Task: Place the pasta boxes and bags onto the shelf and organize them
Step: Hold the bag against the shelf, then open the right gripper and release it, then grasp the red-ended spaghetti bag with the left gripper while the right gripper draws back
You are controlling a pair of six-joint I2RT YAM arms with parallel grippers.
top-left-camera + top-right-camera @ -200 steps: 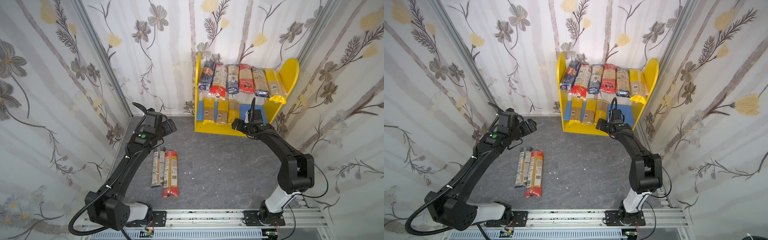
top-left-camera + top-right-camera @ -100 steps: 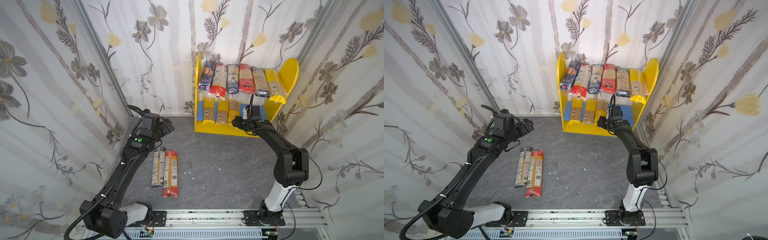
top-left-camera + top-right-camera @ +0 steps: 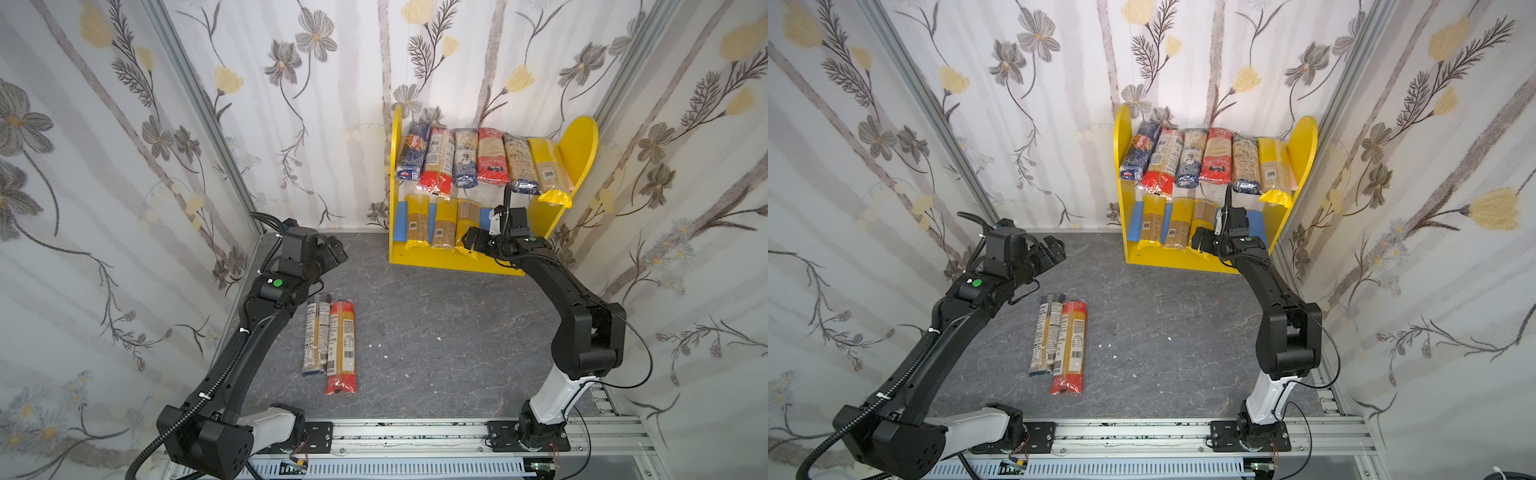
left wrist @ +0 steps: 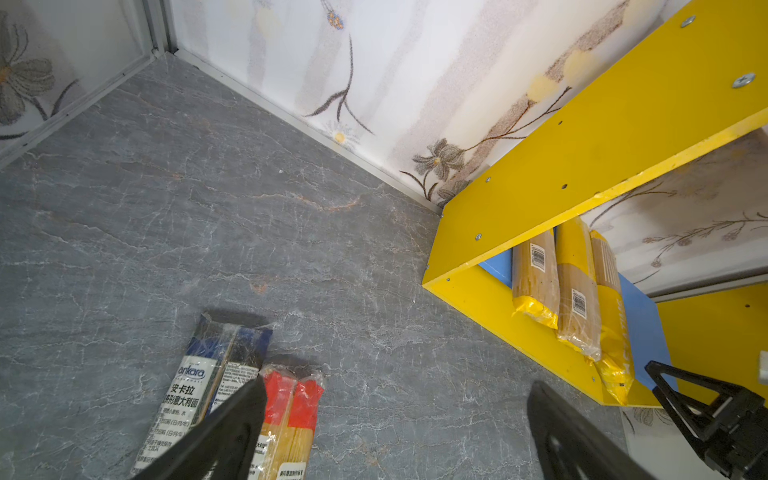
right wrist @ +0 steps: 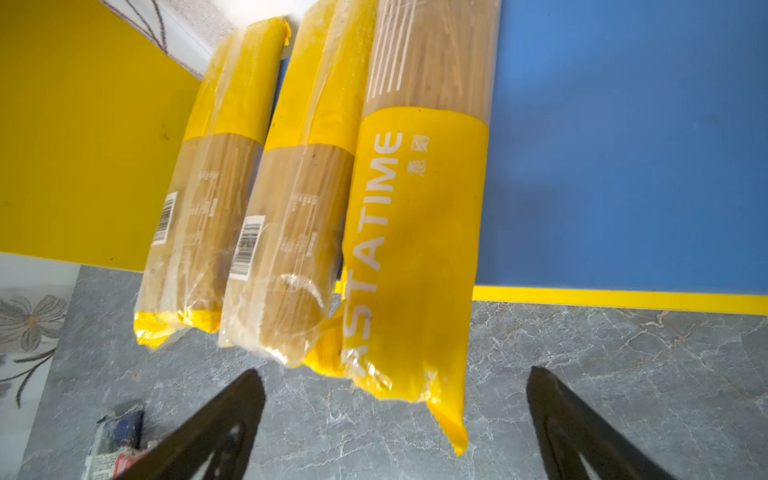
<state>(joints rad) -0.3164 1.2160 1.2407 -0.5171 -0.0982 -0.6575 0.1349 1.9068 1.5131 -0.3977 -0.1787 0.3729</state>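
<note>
Left gripper (image 4: pixel 395 386): jaws wide, empty, near the far ends of the floor packets, hardly shifted from a second ago

Floor (image 3: pixel 436 324), unmoved since then: ankara packet (image 4: pixel 195 386), marked "ankara 安卡拉", touching the red-ended packet (image 4: pixel 291 399)

Shelf (image 3: pixel 582 145), stock as before: six packets on the upper board, three yellow-ended ones on the blue board (image 5: pixel 623 145); the rightmost, the STATIME packet (image 5: pixel 415 249), shows "STATIME"

Right gripper (image 5: pixel 395 374): jaws wide, empty, just in front of that packet

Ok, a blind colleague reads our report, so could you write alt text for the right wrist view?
Three yellow-ended spaghetti packets lie side by side on the blue lower board of the yellow shelf, their ends overhanging its front edge above the grey floor. The right gripper, open and empty, points at them.
</note>
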